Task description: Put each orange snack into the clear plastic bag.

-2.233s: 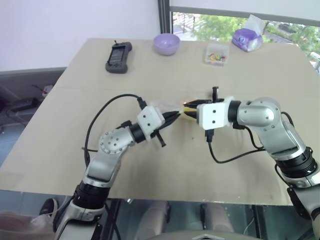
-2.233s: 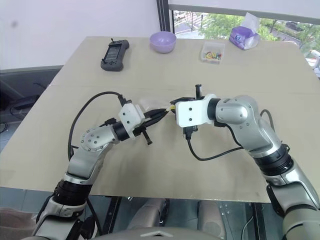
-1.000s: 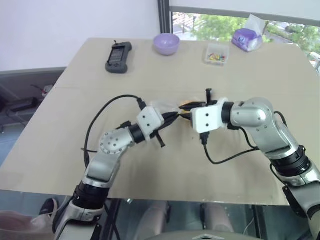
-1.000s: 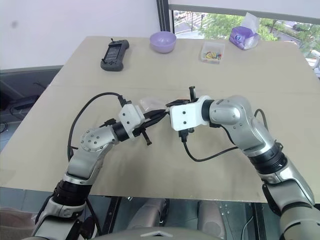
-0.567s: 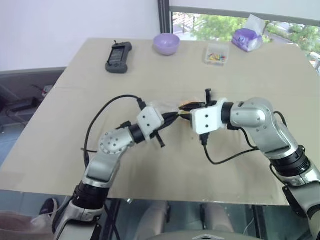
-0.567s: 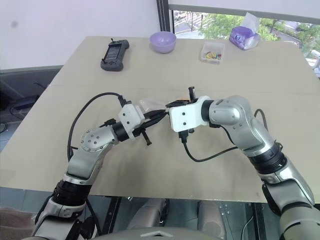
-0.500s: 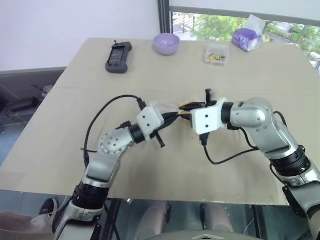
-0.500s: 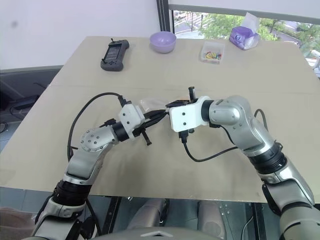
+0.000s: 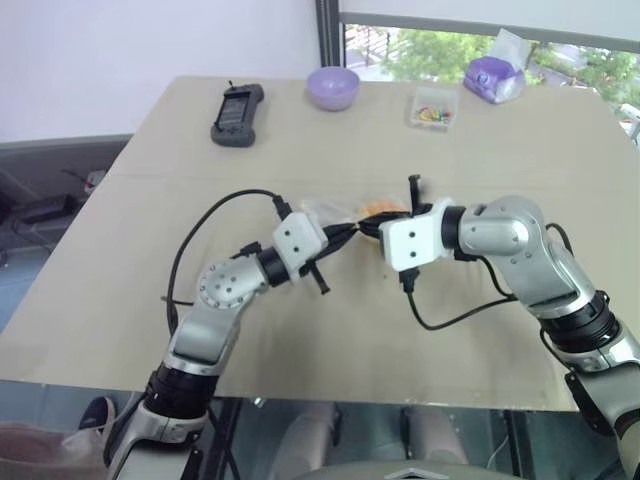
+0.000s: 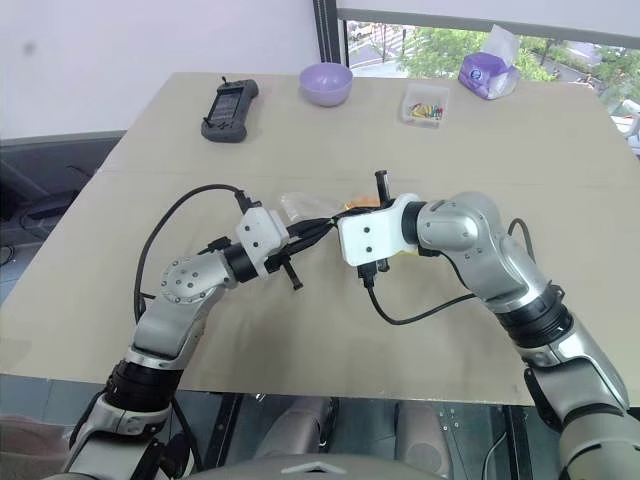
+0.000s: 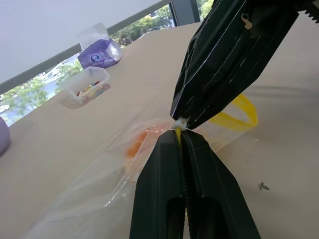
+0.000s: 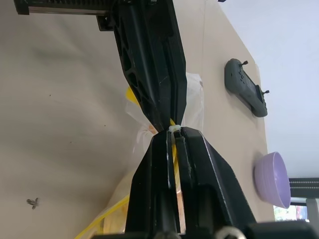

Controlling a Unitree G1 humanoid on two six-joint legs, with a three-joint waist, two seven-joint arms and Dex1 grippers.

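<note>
The clear plastic bag (image 11: 94,189) hangs just above the table between my two arms, its yellow strip (image 11: 239,115) looping out to one side. An orange snack (image 9: 381,208) shows through the plastic, inside the bag. My left gripper (image 11: 178,132) is shut on the bag's yellow edge. My right gripper (image 12: 173,130) meets it tip to tip and is shut on the same edge. In the head views both grippers join at the table's middle, left gripper (image 9: 350,231) and right gripper (image 9: 368,229), with the bag (image 9: 318,211) crumpled behind them.
At the table's far side lie a black controller (image 9: 237,114), a purple bowl (image 9: 333,87), a small clear box of colourful bits (image 9: 433,108) and a purple tissue pack (image 9: 492,78). Black cables loop from both wrists over the bare tan tabletop (image 9: 330,330).
My right gripper's fingers have closed onto the bag's yellow edge beside the left gripper's tip. The bag has shifted a little and more of the orange snack shows. My right arm has moved slightly; my left arm has not.
</note>
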